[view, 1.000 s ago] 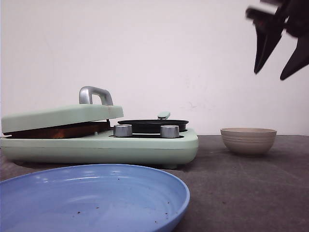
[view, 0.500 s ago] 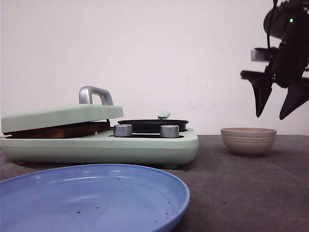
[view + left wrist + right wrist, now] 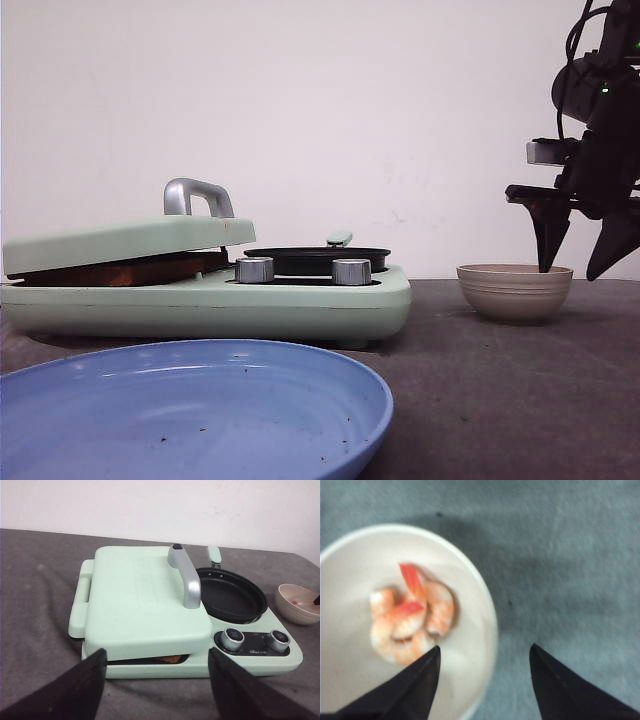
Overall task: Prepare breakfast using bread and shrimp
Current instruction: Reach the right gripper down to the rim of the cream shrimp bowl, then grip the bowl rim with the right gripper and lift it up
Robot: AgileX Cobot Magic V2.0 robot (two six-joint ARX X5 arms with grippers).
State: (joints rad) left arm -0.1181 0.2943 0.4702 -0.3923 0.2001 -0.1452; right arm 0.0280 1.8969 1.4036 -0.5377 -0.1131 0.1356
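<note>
From the front, I have the right end effector [image 3: 583,272] hanging over the beige ribbed bowl [image 3: 514,291], fingers spread, one tip at the rim, nothing held; I judge this the bowl pick-up.

My left wrist camera shows the left end effector [image 3: 156,690] wide open and empty, before the mint breakfast maker [image 3: 150,625], bread [image 3: 162,659] browned under its lid.

My right wrist camera shows the shrimp [image 3: 410,615] clustered in the bowl, off-centre from the fingers. Next I'd descend astride the bowl's rim, close.

Orange-pink shrimp [image 3: 410,617], beige ribbed bowl [image 3: 514,291], mint-green cooker [image 3: 205,295], blue plate [image 3: 190,410].
</note>
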